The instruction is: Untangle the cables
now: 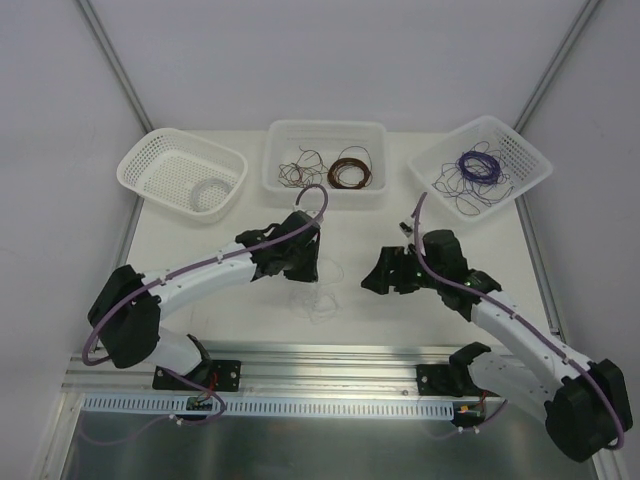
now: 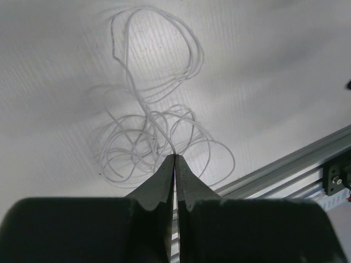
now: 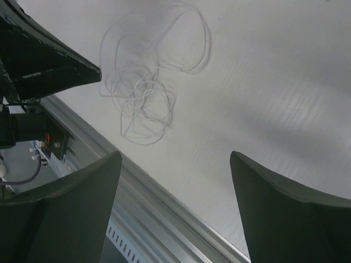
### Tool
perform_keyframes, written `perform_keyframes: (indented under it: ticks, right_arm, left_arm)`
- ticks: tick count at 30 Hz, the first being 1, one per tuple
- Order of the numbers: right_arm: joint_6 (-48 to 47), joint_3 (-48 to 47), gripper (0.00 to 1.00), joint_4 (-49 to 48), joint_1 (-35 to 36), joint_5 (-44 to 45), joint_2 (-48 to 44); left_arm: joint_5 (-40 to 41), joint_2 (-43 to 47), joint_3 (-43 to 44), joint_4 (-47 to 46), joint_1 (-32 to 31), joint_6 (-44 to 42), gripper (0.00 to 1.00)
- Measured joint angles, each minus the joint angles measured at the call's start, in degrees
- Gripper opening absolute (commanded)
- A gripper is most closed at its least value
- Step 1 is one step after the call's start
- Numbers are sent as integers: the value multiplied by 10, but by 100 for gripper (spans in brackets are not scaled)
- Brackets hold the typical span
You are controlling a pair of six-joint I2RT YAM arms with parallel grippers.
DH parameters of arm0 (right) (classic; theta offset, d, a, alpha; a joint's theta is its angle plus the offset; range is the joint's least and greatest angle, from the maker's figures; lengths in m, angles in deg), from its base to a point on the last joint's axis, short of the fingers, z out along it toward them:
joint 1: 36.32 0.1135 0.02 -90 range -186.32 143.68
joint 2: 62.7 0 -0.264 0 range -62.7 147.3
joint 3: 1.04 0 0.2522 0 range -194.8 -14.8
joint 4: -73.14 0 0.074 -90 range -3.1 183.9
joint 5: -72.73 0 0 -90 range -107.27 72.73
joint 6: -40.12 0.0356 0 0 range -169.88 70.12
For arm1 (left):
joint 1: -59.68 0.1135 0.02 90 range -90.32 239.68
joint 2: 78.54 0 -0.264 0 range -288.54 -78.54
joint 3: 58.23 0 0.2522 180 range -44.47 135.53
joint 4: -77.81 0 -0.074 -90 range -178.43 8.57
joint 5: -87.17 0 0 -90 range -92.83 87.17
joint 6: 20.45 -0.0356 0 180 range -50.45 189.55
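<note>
Cables (image 2: 153, 123) lie on table (image 1: 360, 230) nearer left arm | left gripper (image 2: 174, 159) pinches one white strand | long loop runs straight ahead | right gripper (image 3: 175, 156) spread, empty, clump to its left.

Whitish cables (image 2: 151, 120) look glossy — table (image 2: 274, 66) matt white, seemingly faintly ribbed.

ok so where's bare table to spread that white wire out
Bare table runs between the middle bin and the arms, and between the left basket and the left arm. Crowded by the front rail: the white wire sprawls there, pinched in the left fingers.
</note>
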Motion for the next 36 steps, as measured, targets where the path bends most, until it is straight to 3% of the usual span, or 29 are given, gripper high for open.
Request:
perform_keyframes:
  ticks: [8,22,28,36]
  right_arm:
    - [23,-14,78,-86,103,-8,174]
    - [83,-97,67,-119,195,49,338]
    - [95,-114,51,-75,205,80,372]
    - [105,-129,12,-30,212,107,394]
  left_arm:
    - [0,25,-19,-50,9,40,0]
    - [17,80,-65,-71,34,77,0]
    - [32,110,-79,-72,56,87,0]
    - [45,180,-83,-74,96,92,0]
